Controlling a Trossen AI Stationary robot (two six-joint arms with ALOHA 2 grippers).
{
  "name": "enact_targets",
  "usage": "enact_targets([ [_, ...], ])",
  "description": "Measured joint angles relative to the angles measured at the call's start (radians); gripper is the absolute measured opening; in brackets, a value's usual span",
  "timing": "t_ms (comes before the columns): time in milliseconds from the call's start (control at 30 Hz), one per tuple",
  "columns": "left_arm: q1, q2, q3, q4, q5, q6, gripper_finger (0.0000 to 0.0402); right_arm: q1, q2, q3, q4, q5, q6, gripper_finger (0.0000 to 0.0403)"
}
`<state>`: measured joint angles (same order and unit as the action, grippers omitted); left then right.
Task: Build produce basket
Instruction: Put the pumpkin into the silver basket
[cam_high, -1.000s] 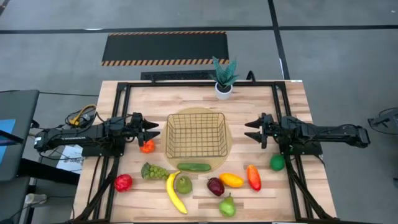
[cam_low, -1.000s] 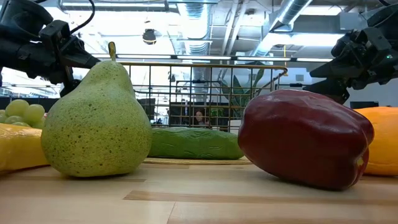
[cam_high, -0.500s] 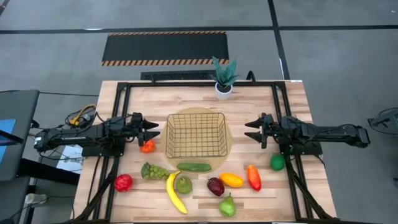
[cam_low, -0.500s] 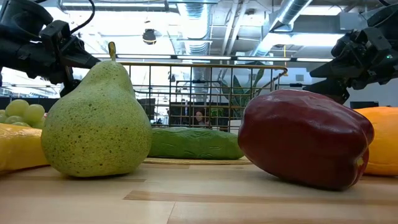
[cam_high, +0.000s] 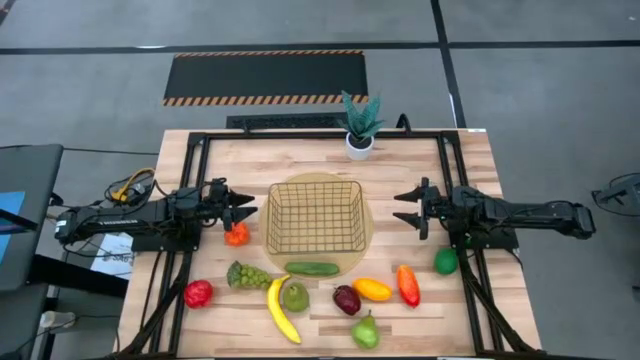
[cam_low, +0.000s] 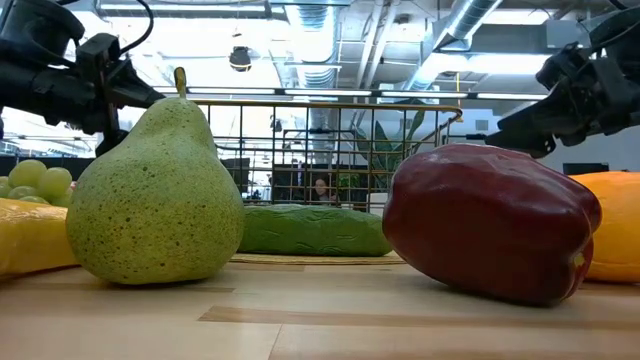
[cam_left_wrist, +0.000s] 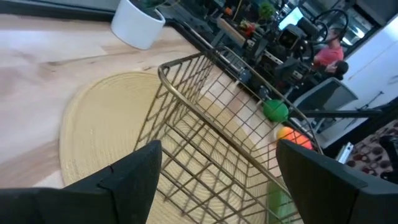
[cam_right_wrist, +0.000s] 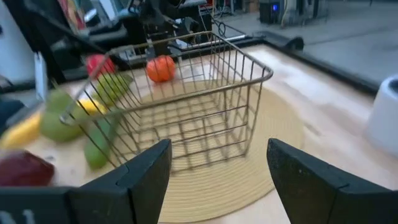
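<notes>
Background person (cam_left_wrist: 328, 51); left wrist and low views

We see the square gold-tan wire-mesh basket (cam_high: 314, 215) on the round tan woven mat (cam_high: 361, 256) mid-table, small plastic fruits and vegetables (cam_high: 311, 268) in front, white-potted green plant (cam_high: 360, 124) behind.

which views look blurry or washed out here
Right wrist view: motion-smeared, the square gold wire-mesh basket and fruit behind it soft. Low view: bright ceiling lights wash out the background; the speckled green pear is sharp. High view: evenly lit, crisp. Left wrist view: fairly sharp.
</notes>
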<state>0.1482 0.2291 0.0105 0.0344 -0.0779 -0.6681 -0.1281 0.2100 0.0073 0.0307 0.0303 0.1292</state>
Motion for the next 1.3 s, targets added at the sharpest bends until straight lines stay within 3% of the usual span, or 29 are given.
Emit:
enact_targets([
  [433, 0.0, 0.0, 0.06, 0.25, 0.051, -0.326, 0.0302, 0.001, 0.0, 0.0, 0.003, 0.0, 0.019, 0.0286],
  [533, -0.001, 0.0, 0.128, 0.328, 0.071, -0.319, 0.0302, 0.003, 0.0, 0.0, 0.007, 0.0, 0.195, 0.0286],
  [700, -0.002, 0.051, 0.299, 0.294, 0.072, -0.219, 0.0302, 0.003, 0.0, 0.0, 0.008, 0.0, 0.573, 0.0286],
  [800, -0.002, 0.12, 0.465, 0.065, 0.097, -0.153, 0.0302, 0.003, 0.0, 0.0, 0.008, -0.001, 0.717, 0.0286],
  [933, -0.002, 0.268, 0.728, -0.519, 0.068, -0.038, 0.0302, 0.002, 0.0, 0.0, 0.008, 0.0, 0.787, 0.0286],
  [1033, -0.002, 0.4, 0.874, -0.848, -0.001, 0.004, 0.0302, 0.001, 0.0, 0.0, 0.008, 0.0, 0.788, 0.0286],
  [1133, -0.002, 0.514, 0.953, -1.011, 0.0, 0.016, 0.0302, 0.001, 0.0, 0.0, 0.007, 0.0, 0.788, 0.0286],
  [1300, -0.017, 0.65, 0.966, -1.111, 0.129, 0.085, 0.0302, 0.001, 0.0, 0.0, 0.005, 0.0, 0.788, 0.0286],
])
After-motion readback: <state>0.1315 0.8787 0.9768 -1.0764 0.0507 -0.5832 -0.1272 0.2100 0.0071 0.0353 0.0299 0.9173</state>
